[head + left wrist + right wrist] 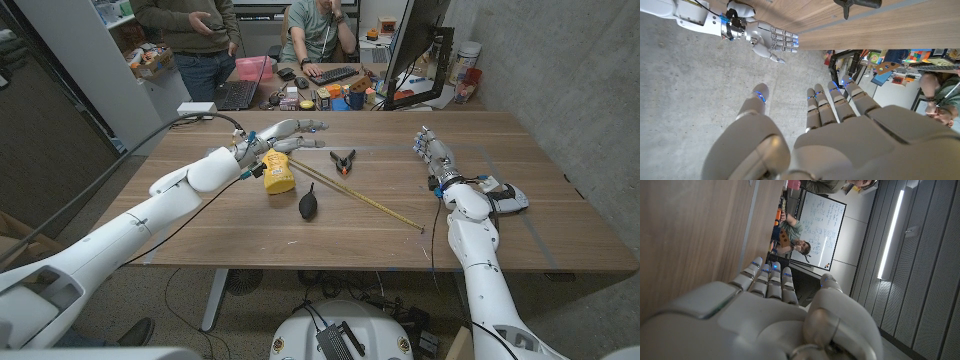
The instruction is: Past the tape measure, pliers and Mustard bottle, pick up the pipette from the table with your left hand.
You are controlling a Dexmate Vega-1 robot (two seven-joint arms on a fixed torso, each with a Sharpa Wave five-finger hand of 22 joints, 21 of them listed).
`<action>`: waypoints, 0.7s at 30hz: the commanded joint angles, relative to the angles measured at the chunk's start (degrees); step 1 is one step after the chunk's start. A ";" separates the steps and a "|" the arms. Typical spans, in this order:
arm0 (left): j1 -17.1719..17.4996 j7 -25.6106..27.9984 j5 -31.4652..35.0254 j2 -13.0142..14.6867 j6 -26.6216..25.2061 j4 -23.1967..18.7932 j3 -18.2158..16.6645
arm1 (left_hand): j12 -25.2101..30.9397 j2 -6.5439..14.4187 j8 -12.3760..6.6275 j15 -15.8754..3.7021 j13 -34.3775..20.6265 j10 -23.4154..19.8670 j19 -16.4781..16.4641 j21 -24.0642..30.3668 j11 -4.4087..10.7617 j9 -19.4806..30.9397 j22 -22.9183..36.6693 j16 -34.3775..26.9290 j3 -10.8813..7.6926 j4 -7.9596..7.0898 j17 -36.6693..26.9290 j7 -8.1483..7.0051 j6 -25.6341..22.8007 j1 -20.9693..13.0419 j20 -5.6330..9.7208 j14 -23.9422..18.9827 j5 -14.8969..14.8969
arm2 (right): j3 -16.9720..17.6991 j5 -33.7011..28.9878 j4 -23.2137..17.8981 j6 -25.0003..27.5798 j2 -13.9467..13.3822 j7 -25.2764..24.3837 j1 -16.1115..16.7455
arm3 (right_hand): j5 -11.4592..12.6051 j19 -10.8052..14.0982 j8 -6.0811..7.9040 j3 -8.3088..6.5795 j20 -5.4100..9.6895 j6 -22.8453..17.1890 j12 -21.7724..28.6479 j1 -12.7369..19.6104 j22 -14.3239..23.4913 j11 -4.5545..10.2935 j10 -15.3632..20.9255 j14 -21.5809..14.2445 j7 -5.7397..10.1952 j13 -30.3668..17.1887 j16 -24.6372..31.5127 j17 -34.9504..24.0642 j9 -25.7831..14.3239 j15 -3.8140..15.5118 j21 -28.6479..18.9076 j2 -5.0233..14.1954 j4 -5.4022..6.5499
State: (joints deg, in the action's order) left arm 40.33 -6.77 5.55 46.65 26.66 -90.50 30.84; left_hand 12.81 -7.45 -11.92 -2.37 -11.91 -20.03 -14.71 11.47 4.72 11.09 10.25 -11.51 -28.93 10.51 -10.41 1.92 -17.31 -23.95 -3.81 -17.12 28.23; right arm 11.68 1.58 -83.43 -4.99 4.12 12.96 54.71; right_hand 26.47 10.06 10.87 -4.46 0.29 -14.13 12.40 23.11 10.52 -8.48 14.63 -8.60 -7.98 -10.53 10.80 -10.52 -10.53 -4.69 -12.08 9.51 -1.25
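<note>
The black pipette [307, 203], with a round bulb and a thin tip, lies on the wooden table [200, 235] left of centre. Beyond it stands the yellow Mustard bottle [278, 173]. The tape measure's yellow blade [360, 195] stretches diagonally across the middle, and the pliers [343, 160] lie just past it. My left hand [292, 131] hovers over the far side, behind the bottle, fingers [832, 105] spread and holding nothing. My right hand [432, 153] is at the right, fingers straight and empty, and it is visible across the table as the right hand [767, 40].
A white box [197, 108] with a cable sits at the table's far left corner. Behind the table is a cluttered desk with a laptop [236, 94], a keyboard [333, 74] and a monitor [410, 50]; two people [200, 30] are there.
</note>
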 commanded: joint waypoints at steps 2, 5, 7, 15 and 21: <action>-3.32 -6.53 1.85 0.40 8.62 3.11 1.39 | 0.09 -0.06 -0.43 -0.84 -0.07 -0.31 -0.28 0.17 0.65 0.23 0.21 -0.33 -0.37 -0.11 -0.15 -0.62 -0.27 -1.02 0.07 -0.78 0.37 | -1.69 -1.38 -1.79 -0.64 1.83 -4.33 1.67 | -0.08 -0.12 0.28 -0.43 -0.01 -0.35 0.10 -0.04 0.30 0.00 0.43 -0.32 0.03 -0.18 0.18 -0.30 -0.10 -0.16 0.03 -0.32 0.24; -3.41 -8.23 2.35 1.48 9.68 2.88 1.33 | 0.06 -0.28 -0.25 -0.84 -0.10 -0.27 -0.29 0.17 0.90 0.23 0.21 -0.32 -0.42 -0.13 -0.17 -0.72 0.18 -1.41 0.05 -0.90 0.40 | -2.26 -1.90 -2.27 -0.54 2.00 -5.17 2.12 | -0.10 -0.13 0.29 -0.43 0.01 -0.39 0.12 -0.05 0.30 -0.04 0.50 -0.36 0.08 -0.18 0.19 -0.30 -0.10 -0.20 0.04 -0.35 0.24; -3.48 -9.55 2.43 2.27 9.96 2.59 1.22 | 0.01 -0.41 -0.06 -0.88 -0.11 -0.17 -0.30 0.18 0.82 0.24 0.22 -0.29 -0.46 -0.14 -0.17 -0.64 0.66 -1.66 0.05 -0.93 0.42 | -2.52 -2.12 -2.47 -0.38 2.29 -5.95 2.28 | -0.11 -0.20 0.29 -0.43 -0.07 -0.40 0.13 -0.07 0.30 -0.01 0.53 -0.37 0.14 -0.19 0.19 -0.29 -0.10 -0.16 0.06 -0.35 0.24; -4.19 -13.90 4.22 6.18 10.26 0.28 -0.14 | -0.51 -1.07 0.79 -0.89 -0.19 1.14 -0.43 0.18 0.93 0.28 0.20 0.00 -0.96 0.00 -0.20 -0.14 3.39 -3.89 -0.08 -0.75 0.60 | -3.36 -3.55 -3.00 0.44 2.88 -9.23 2.30 | -0.15 -0.23 0.33 -0.43 -0.10 -0.53 0.17 -0.08 0.30 0.07 0.70 -0.46 0.19 -0.19 0.21 -0.29 -0.10 -0.23 0.06 -0.39 0.25; -5.93 -20.43 5.84 10.03 7.53 -4.13 -0.74 | -1.22 -1.83 1.52 -0.63 -0.32 3.65 0.08 -0.06 0.71 0.36 0.16 0.66 -1.71 0.13 -0.24 0.24 7.55 -7.38 -0.42 0.90 0.76 | -3.93 -4.44 -3.75 1.47 3.26 -11.25 2.47 | -0.18 -0.20 0.37 -0.41 -0.05 -0.66 0.20 -0.11 0.30 0.13 0.81 -0.53 0.21 -0.19 0.22 -0.28 -0.10 -0.11 0.05 -0.43 0.26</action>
State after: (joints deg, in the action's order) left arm 36.56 -18.69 9.09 51.30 35.69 -89.87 31.19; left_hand 11.85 -9.13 -10.58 -2.42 -12.02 -16.91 -14.70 11.47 5.51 11.35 10.25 -11.18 -30.04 10.52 -10.55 1.98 -10.84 -30.16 -3.82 -16.75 28.63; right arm 8.83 -1.22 -86.02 -5.01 6.60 5.39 56.77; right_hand 26.48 10.07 10.87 -4.69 0.30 -14.13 12.41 23.11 10.52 -8.67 14.88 -8.61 -7.98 -10.53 10.80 -10.52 -10.52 -4.68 -12.08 9.51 -1.02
